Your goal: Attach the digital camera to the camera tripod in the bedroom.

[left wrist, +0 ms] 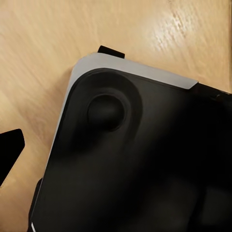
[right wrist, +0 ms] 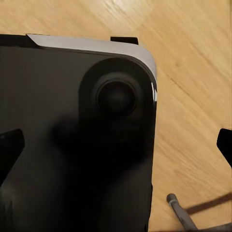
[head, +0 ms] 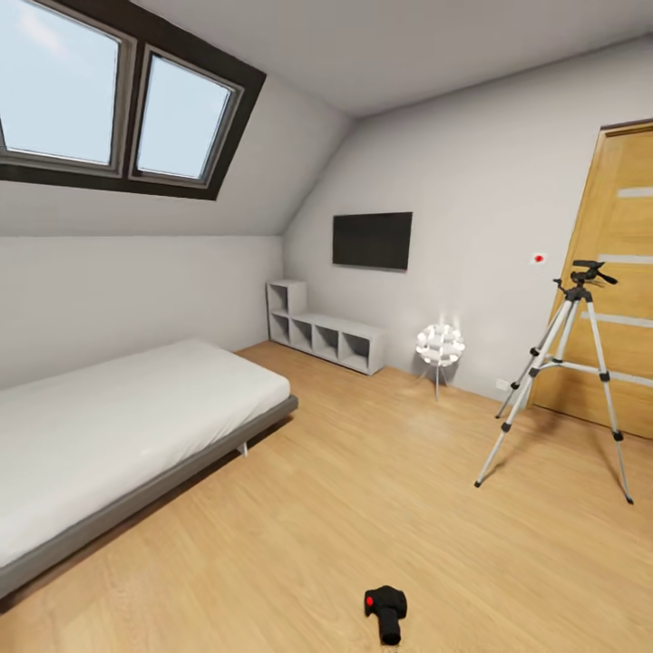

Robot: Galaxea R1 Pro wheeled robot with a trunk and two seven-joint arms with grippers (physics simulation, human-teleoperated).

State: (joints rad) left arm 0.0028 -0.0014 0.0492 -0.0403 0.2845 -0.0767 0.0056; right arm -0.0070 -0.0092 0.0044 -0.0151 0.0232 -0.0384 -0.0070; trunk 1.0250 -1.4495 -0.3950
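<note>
The digital camera (head: 385, 612) lies on the wood floor (head: 363, 490), well apart from the camera tripod (head: 562, 381), which stands before the door (head: 617, 272). Both wrist views look down on the robot base (left wrist: 135, 159). Finger spread of the right gripper is wide.

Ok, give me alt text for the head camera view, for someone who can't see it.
A small black digital camera with a red dot lies on the light wood floor, apart from a silver-legged tripod standing before a wooden door. A grey bed with a white mattress sits under dark-framed skylights.
</note>
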